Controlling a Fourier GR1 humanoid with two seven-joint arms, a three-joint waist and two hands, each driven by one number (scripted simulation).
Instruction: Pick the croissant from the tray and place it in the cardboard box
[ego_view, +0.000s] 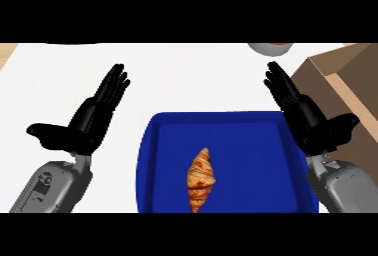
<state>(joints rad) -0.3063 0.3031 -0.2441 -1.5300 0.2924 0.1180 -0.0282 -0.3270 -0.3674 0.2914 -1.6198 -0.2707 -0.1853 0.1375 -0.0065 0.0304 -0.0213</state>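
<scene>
A golden-brown croissant (200, 179) lies lengthwise in the middle of the blue tray (166, 145), near the view's lower edge. The cardboard box (345, 87) stands open at the far right, only partly in view. My left hand (88, 120) is held to the left of the tray, fingers straight and pointing away, thumb out to the left. My right hand (310, 122) is over the tray's right edge, between the tray and the box, fingers straight too. Neither hand touches the croissant.
The tray rests on a white counter (192, 80). A grey round object (270, 48) shows at the top edge, just left of the box. A strip of wood-coloured surface (6, 52) appears at the top left corner.
</scene>
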